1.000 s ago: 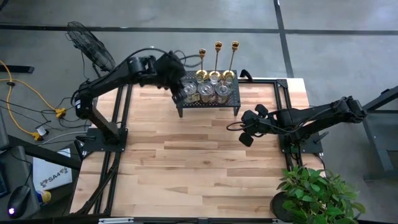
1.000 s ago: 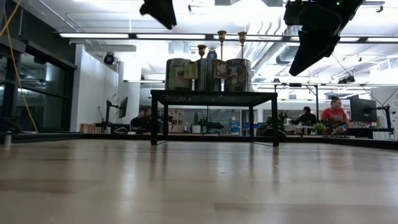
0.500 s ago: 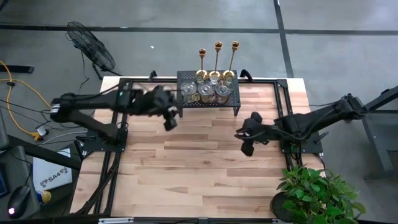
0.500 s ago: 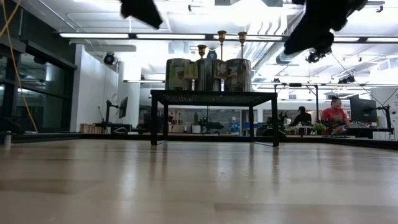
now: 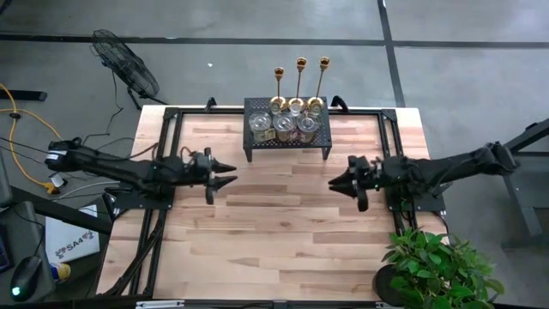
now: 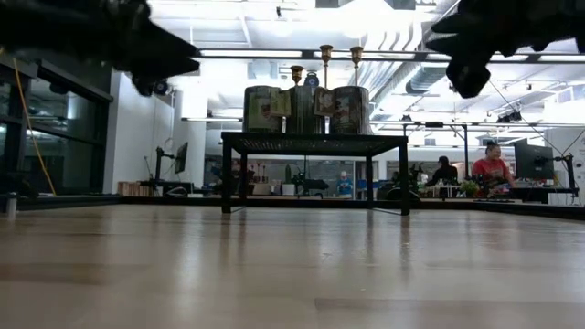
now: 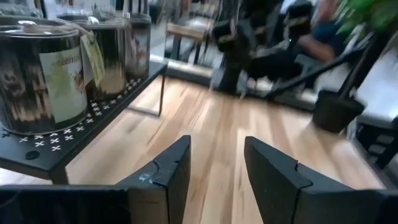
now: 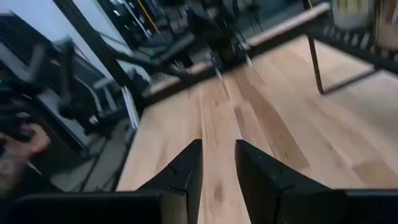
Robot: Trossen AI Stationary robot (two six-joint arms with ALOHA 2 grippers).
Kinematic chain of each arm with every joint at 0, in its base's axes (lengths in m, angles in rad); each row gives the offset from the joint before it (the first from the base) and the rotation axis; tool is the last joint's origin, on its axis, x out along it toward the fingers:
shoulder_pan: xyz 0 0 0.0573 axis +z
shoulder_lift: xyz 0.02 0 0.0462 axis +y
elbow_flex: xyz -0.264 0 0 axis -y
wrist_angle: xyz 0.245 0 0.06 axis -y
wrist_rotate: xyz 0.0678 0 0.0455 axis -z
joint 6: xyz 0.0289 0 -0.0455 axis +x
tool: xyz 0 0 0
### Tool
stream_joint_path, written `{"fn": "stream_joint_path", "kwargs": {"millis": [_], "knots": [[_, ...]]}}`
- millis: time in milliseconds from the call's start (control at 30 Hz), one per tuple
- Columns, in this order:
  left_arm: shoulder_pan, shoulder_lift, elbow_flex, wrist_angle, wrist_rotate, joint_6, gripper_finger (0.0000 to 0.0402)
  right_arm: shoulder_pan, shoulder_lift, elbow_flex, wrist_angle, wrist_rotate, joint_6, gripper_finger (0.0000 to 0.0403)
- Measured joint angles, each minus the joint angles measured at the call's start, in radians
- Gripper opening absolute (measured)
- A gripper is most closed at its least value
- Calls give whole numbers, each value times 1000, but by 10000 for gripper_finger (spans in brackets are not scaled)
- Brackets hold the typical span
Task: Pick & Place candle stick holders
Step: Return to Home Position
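Three holders (image 5: pixel 301 79) — tin labels (image 7: pixel 62 79) seemingly unreadable

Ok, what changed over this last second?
The left gripper drew back from the black mesh stand's left end to the table's left side. The right gripper shifted little, levelling out right of centre. Both jaws stand open, empty. The gold candle stick holders and silver tins stayed put.
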Motion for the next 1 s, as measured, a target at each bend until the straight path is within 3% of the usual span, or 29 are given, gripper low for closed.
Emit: {"fn": "stream_joint_path", "kwargs": {"millis": [100,233,533,767,1000], "knots": [[1,-32,-112,188,-7,8,145,-72,-40,-40,100,-91,-27,87],[1,-38,-198,322,-17,55,145,-148,-40,-116,307,-204,-34,87],[0,-41,-311,441,-63,74,145,-247,4,-292,668,-212,-39,87],[-1,-51,-315,462,-66,97,145,-287,7,-359,766,-276,-26,87],[0,-50,-316,479,-104,113,145,-318,7,-359,748,-353,-60,87]]}}
